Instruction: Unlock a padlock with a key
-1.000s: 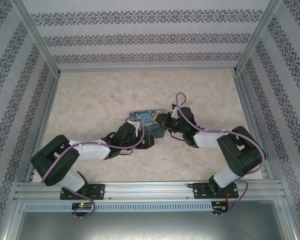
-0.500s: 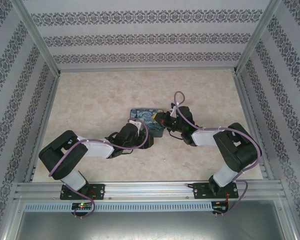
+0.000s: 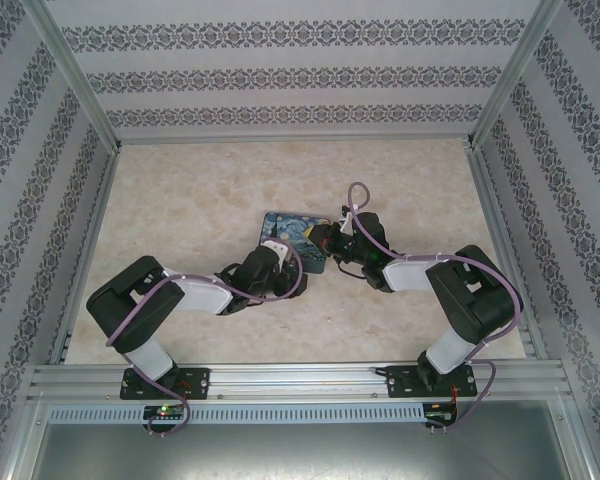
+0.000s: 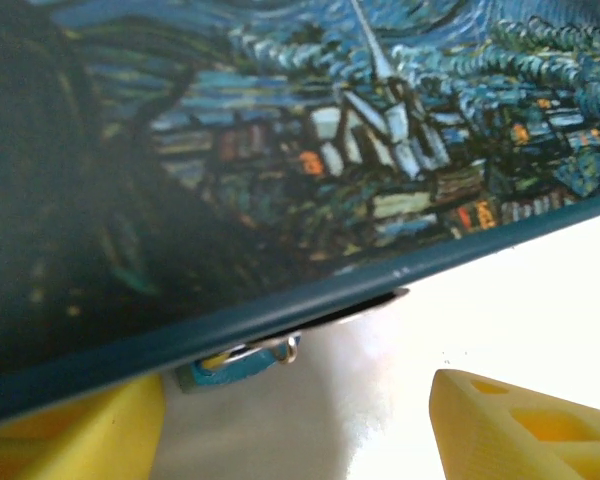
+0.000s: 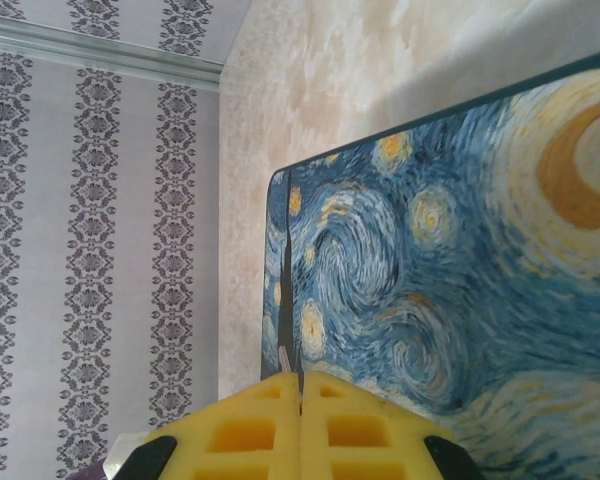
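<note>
Progress update: left gripper (image 3: 277, 252) is crowding in on the painted box (image 3: 292, 230), which is sitting around the middle of the table (image 3: 180, 200). Over the last second that arm has been folding up tighter. Its fingers are still sitting right at the box's near-left corner. The jaws are standing well apart and aren't gripping anything.

Right gripper (image 3: 325, 238) is staying put at the box's right edge, clamped fully closed. The thin dark sliver (image 5: 288, 280) by its pads is the cypress painted on the box's lid. That gripper could be holding the key, but I can't tell.

From the left wrist I'm seeing a small teal and yellow thing (image 4: 225, 368) with a metal loop (image 4: 290, 346) peeking out from under the box's near edge. I'm guessing that's the padlock. So nothing is going into a keyhole yet, and the left side looks to be lining up to reach that lock.
</note>
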`<state>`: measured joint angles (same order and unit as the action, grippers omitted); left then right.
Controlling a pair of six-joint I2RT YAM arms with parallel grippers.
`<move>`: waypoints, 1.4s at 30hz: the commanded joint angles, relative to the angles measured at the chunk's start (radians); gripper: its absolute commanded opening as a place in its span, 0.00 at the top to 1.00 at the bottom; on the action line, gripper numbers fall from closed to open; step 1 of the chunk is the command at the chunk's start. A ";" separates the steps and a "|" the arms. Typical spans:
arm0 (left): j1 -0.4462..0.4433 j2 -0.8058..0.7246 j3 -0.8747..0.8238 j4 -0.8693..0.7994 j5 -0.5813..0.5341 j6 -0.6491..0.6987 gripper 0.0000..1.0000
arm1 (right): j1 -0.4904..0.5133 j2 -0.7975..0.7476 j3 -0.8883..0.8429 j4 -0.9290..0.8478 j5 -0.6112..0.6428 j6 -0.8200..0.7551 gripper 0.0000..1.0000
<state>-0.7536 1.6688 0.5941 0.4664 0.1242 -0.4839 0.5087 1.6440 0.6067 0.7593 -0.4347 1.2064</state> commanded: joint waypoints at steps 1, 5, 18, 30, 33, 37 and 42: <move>-0.012 0.057 0.028 0.082 0.037 0.034 0.29 | 0.013 0.010 -0.005 0.011 0.020 0.002 1.00; -0.012 0.081 0.045 0.123 0.086 0.019 0.29 | 0.013 0.015 -0.007 0.007 0.024 0.001 1.00; -0.003 0.105 0.046 0.248 0.173 -0.090 0.28 | 0.013 0.049 -0.018 0.001 0.046 0.009 1.00; 0.020 0.195 0.036 0.339 0.114 -0.217 0.28 | 0.001 0.054 -0.055 0.000 0.099 0.040 1.00; 0.022 0.203 0.016 0.365 0.080 -0.256 0.27 | -0.003 0.054 -0.062 0.000 0.107 0.046 1.00; 0.021 0.224 0.000 0.418 0.069 -0.303 0.26 | -0.004 0.058 -0.067 0.002 0.113 0.054 1.00; 0.022 0.256 -0.022 0.503 0.061 -0.368 0.24 | -0.004 0.065 -0.073 0.006 0.117 0.062 1.00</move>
<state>-0.7441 1.8603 0.5995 0.9352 0.2153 -0.7815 0.5079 1.6730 0.5659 0.8379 -0.3481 1.2587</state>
